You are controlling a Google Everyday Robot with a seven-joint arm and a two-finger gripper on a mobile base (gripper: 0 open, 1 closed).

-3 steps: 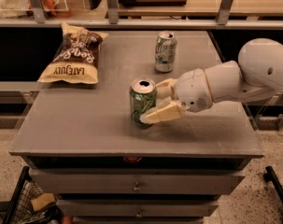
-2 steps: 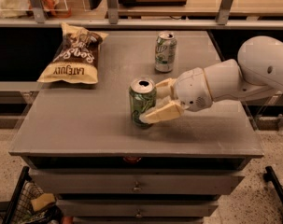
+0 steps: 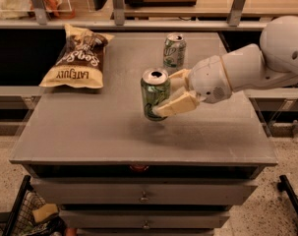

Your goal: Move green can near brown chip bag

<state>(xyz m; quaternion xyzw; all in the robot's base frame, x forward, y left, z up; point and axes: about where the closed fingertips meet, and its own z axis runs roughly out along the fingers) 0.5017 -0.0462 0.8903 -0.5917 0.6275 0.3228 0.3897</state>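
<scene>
Gripper at frame centre, just right of the green can. It's pinching the can from the right, one finger in front, one behind. Can is upright, mid-worktop; its base is off the surface. Chip bag lies flat upper left, well apart from the can.

Step in hand, as I read it: carry can up-left & set it beside the bag. To do it well: keep can upright, lift just clear of the worktop, go diagonally, and stop short of the bag's right edge so the can lands beside the foil, not on it. Let go only once base sits flat.

Room: btwn can & bag is bare worktop. Pale can sits above-right of the gripper, near the arm, so move away from it. Bag is close to the worktop's left & far edges; its right side has more room.
</scene>
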